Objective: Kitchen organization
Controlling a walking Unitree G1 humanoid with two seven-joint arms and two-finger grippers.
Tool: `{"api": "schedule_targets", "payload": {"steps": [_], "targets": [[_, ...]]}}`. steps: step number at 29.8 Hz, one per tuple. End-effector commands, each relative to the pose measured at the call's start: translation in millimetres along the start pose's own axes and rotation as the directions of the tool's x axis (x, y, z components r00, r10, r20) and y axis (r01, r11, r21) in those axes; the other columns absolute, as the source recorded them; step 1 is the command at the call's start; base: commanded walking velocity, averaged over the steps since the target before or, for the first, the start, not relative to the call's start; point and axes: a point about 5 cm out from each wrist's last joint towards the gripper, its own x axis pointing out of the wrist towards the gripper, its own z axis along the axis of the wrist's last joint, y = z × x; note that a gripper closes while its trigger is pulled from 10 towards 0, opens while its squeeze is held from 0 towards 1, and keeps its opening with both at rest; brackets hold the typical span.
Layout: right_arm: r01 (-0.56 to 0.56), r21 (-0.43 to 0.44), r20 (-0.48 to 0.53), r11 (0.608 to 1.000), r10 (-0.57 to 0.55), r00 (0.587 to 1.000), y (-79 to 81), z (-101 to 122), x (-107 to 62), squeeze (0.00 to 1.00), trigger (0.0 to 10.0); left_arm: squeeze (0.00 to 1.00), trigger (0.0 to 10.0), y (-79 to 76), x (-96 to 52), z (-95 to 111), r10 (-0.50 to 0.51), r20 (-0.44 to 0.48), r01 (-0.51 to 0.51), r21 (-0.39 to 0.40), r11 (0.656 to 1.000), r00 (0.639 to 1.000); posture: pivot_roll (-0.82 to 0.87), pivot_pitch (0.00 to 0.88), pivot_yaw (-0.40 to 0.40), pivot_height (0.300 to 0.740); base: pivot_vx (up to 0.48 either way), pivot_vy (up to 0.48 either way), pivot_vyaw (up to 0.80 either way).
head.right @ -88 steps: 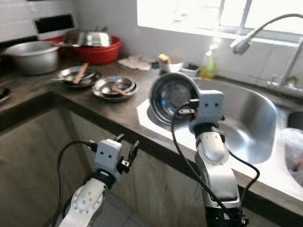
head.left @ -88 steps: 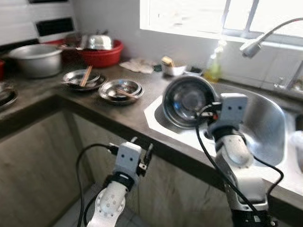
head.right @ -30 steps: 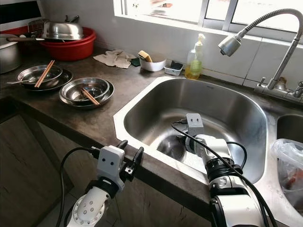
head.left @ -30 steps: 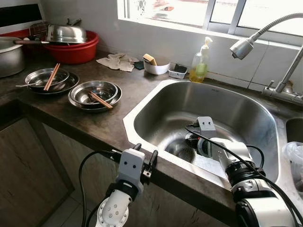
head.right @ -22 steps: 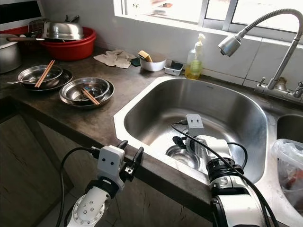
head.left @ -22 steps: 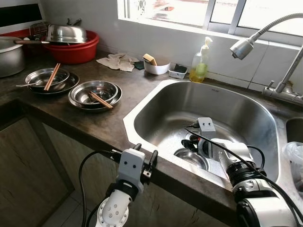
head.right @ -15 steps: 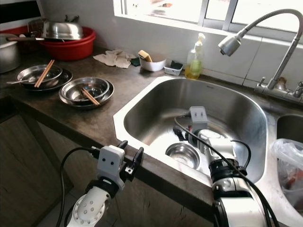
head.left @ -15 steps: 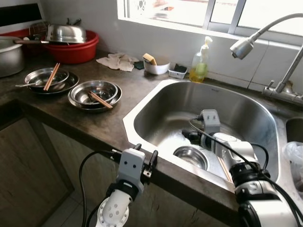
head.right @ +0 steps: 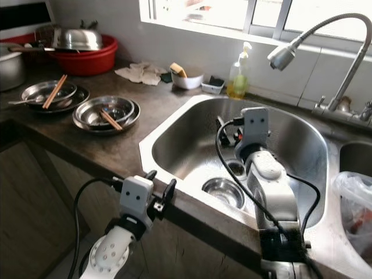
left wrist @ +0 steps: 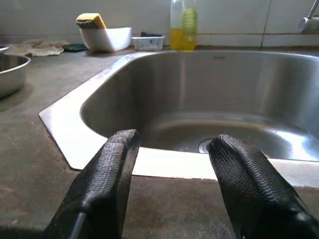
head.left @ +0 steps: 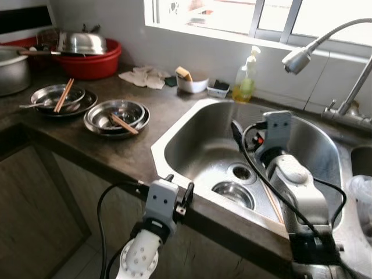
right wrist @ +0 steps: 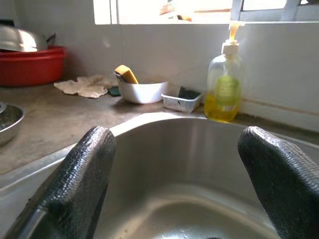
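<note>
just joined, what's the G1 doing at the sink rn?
Kitchen tidying at the counter. A steel bowl sits in the sink near the drain. The right gripper hangs above the basin, open and empty. The left gripper idles open at the counter edge. Two plate stacks with chopsticks wait on the counter.

Sink (head.left: 203, 148) silver steel, small bowl (head.left: 233, 193) in it likewise; table (head.left: 116, 148) dark brown, mottled; basin (head.left: 90, 61) red; soap bottle (head.left: 245, 78) clear over yellow liquid; hand fingers (right wrist: 82, 174) black, woven-textured; sponge (right wrist: 125, 73) yellow.
</note>
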Motion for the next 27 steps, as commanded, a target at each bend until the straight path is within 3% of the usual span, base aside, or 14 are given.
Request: {"api": "schedule_targets", "payload": {"steps": [1,4,13,27], "targets": [[0.009,-0.028,0.06,1.0,-0.008,0.998,2.8,8.5,-7.6,0.0,10.0,0.0,10.0,-0.3,0.5,0.8,-0.005,-0.001,0.005,-0.001,1.0,1.0,0.01,0.0,-0.07,0.74,0.0,0.0,0.0],[0.005,-0.042,0.072,0.999,-0.002,0.997,9.6,0.2,-26.0,0.0,10.0,0.0,10.0,-1.3,-0.3,0.7,-0.015,0.001,0.015,-0.006,1.0,1.0,0.01,0.0,-0.068,0.74,0.0,0.0,0.0],[-0.016,-0.036,0.047,0.999,0.017,0.999,24.2,-15.9,-55.7,0.0,10.0,0.0,10.0,-3.0,0.7,2.8,-0.018,0.017,0.018,-0.01,1.0,1.0,0.0,0.0,-0.063,0.74,0.0,0.0,0.0],[-0.05,-0.063,0.027,0.997,0.052,0.998,31.1,-29.5,-69.7,0.0,10.0,0.0,10.0,-6.0,-1.5,2.7,-0.024,0.023,0.025,-0.01,1.0,0.999,0.0,0.0,-0.066,0.74,-0.061,0.0,0.0]]}}
